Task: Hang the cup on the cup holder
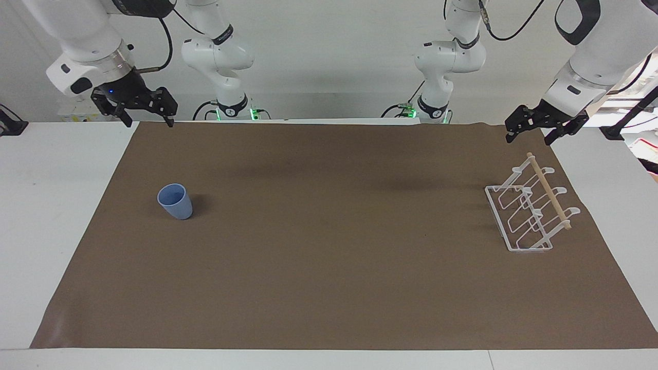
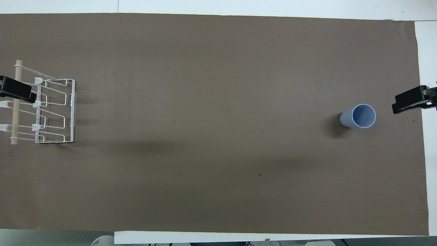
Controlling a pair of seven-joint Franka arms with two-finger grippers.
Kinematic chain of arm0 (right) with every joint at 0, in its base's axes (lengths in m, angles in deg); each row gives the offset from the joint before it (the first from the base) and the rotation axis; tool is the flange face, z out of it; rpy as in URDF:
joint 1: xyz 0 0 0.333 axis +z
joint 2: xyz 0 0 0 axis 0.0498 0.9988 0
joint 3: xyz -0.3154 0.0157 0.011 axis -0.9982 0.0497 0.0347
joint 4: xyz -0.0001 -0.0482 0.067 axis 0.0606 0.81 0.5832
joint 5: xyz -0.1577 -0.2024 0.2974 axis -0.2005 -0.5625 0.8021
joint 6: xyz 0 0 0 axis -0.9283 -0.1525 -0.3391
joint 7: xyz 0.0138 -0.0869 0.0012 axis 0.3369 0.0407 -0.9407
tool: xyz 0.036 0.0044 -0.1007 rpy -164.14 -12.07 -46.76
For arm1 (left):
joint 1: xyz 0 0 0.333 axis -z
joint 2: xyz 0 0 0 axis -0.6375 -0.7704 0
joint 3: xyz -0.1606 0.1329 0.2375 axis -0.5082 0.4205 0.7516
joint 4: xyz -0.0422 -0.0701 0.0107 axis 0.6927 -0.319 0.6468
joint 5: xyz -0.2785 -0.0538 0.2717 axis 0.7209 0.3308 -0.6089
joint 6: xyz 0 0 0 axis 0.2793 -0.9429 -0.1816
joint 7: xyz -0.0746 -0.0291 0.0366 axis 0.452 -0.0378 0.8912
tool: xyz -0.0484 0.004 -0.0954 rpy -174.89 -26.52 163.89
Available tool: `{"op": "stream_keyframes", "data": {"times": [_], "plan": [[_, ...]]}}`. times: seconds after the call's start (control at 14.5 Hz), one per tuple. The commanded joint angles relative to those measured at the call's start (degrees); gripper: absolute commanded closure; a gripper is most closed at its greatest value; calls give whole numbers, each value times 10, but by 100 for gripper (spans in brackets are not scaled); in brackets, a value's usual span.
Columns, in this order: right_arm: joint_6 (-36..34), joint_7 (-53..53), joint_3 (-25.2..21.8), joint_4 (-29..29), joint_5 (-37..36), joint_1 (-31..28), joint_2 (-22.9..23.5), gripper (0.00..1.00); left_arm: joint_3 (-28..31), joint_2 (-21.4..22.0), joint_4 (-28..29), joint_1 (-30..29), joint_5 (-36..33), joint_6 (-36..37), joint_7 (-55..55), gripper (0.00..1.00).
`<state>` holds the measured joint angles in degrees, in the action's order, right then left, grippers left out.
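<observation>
The light blue cup (image 1: 175,201) stands upright, mouth up, on the brown mat toward the right arm's end; it also shows in the overhead view (image 2: 358,116). The white wire cup holder (image 1: 532,210) with its wooden dowel stands toward the left arm's end, and shows in the overhead view (image 2: 44,109) too. My right gripper (image 1: 148,122) is open and empty, raised over the mat's edge, apart from the cup. My left gripper (image 1: 528,137) is open and empty, raised over the holder's dowel end without touching it.
The brown mat (image 1: 329,267) covers most of the white table (image 1: 51,205). Bare white strips run along both ends. One finger (image 2: 409,101) of the right gripper and one finger (image 2: 15,91) of the left show in the overhead view.
</observation>
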<state>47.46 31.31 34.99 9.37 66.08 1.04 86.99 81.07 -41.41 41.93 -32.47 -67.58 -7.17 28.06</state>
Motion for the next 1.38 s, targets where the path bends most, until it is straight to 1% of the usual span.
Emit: {"op": "stream_keyframes", "data": {"times": [0.0, 0.07, 0.14, 0.28, 0.41, 0.48, 0.69, 0.83, 0.97, 1.17, 1.31], "plan": [[93, -80, -5, 98, -2, -28, -27, 0, 1, 7, 4, -1, 4, -2, 6, 0], [140, -102, -5, 139, 1, -48, -35, 0, 1, 7, 4, -1, 4, -2, 6, 0], [187, -129, -5, 174, 2, -63, -30, 0, 1, 7, 4, -1, 4, -2, 6, 0], [286, -162, -6, 248, 5, -86, -8, 0, 1, 7, 4, -1, 4, -2, 6, 0], [344, -167, -6, 290, 5, -93, 15, 0, 1, 7, 4, -1, 4, -2, 6, 0], [359, -174, -5, 296, 5, -102, 28, 0, 1, 7, 4, -1, 4, -2, 6, 0], [367, -206, -6, 298, 5, -112, 46, 0, 1, 7, 4, -1, 4, -2, 6, 0], [370, -205, -5, 304, 5, -111, 47, 9, 1, 7, 4, -1, 4, -2, 6, 0], [395, -200, -5, 319, 5, -102, 52, 16, 1, 7, 4, -1, 4, -2, 6, 0], [428, -200, -5, 344, 5, -101, 52, 18, 1, 7, 4, -1, 4, -2, 6, 0], [429, -200, -5, 344, 5, -101, 52, 21, 1, 7, 4, -1, 4, -2, 6, 0]]}}
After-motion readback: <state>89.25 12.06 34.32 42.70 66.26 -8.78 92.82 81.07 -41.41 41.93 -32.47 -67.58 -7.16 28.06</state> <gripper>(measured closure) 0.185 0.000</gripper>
